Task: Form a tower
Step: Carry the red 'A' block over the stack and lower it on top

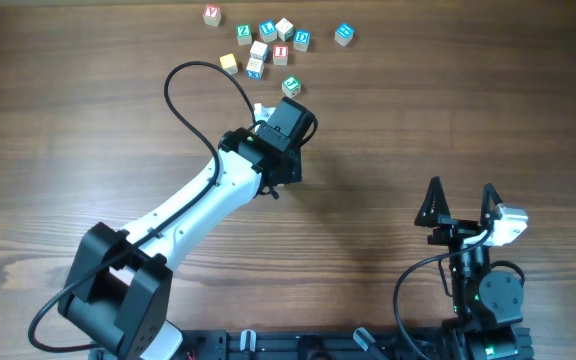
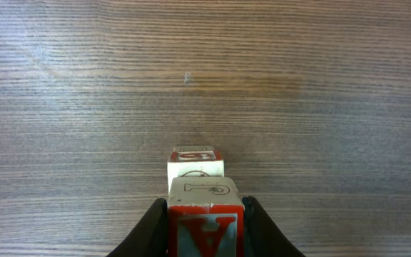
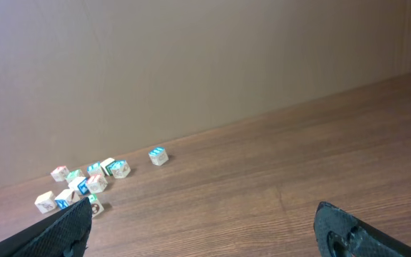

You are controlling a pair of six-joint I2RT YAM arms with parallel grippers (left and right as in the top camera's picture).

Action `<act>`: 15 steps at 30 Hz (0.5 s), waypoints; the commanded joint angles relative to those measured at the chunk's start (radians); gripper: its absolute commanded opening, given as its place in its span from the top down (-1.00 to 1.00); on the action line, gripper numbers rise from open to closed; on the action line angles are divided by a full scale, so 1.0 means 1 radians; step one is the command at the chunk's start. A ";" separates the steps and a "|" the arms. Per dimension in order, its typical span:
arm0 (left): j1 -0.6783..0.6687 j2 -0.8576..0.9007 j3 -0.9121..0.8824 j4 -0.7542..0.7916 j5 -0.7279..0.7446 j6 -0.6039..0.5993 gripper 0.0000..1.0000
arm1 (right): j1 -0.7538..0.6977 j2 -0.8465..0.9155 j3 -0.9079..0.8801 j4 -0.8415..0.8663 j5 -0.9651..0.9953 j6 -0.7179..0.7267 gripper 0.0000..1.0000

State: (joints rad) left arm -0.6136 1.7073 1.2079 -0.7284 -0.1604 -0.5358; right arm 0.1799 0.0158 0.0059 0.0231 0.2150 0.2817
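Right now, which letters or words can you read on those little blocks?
"A", red, upside down: held cube in the left pincer.
Outline on its top face: unclear.
Red marks on the cube beyond it: unreadable.
Letters on the loose cubes: some readable, such as "Z" and "D".

Eleven small wooden alphabet cubes (image 1: 280, 54) lie loose on one brown wooden counter (image 1: 448, 110). Two more red-lettered cubes (image 2: 204, 191) show at the left hand (image 2: 205, 208). That makes two black two-fingered hands, counting the right hand (image 1: 460, 198).
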 commanded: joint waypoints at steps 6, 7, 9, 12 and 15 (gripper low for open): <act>0.000 0.008 -0.006 0.007 -0.021 0.012 0.62 | -0.004 -0.005 -0.001 0.005 0.014 -0.017 -0.99; 0.000 0.008 -0.006 0.008 -0.025 0.012 0.62 | -0.004 -0.005 -0.001 0.005 0.014 -0.017 -0.99; 0.004 0.008 -0.006 0.008 -0.031 0.034 0.62 | -0.004 -0.005 -0.001 0.005 0.014 -0.017 -0.99; 0.010 0.008 -0.006 0.009 -0.032 0.034 0.62 | -0.004 -0.005 -0.001 0.005 0.014 -0.017 -0.99; 0.010 0.008 -0.006 0.021 -0.033 0.035 0.62 | -0.004 -0.005 -0.001 0.005 0.014 -0.017 -0.99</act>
State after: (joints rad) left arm -0.6125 1.7077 1.2079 -0.7204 -0.1684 -0.5171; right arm 0.1799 0.0158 0.0059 0.0231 0.2150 0.2817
